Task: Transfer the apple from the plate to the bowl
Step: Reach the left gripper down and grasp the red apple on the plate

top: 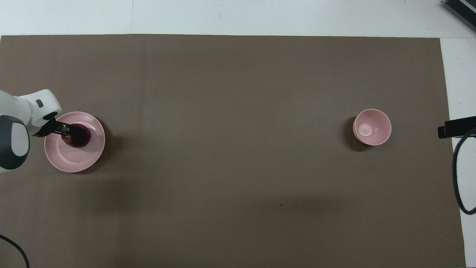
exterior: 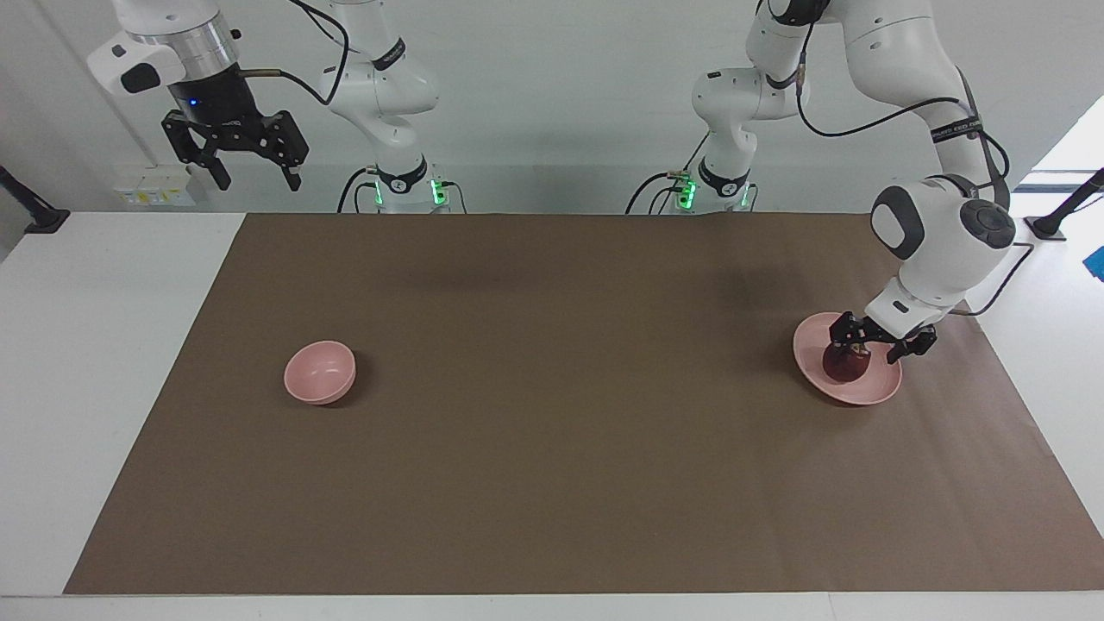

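The dark red apple (exterior: 845, 366) lies on the pale pink plate (exterior: 862, 392) at the left arm's end of the table. My left gripper (exterior: 851, 348) is down at the apple's top and points almost straight down. In the overhead view the left gripper (top: 73, 131) lies over the apple (top: 80, 138) on the plate (top: 74, 160). The small pale pink bowl (exterior: 320, 372) stands empty toward the right arm's end of the table; it also shows in the overhead view (top: 372, 127). My right gripper (exterior: 259, 183) is open and empty and waits high in the air at its own end.
A brown mat (exterior: 552, 414) covers most of the table, with white tabletop (exterior: 103, 345) around it. A black cable loop (top: 459, 175) hangs at the right arm's edge of the overhead view.
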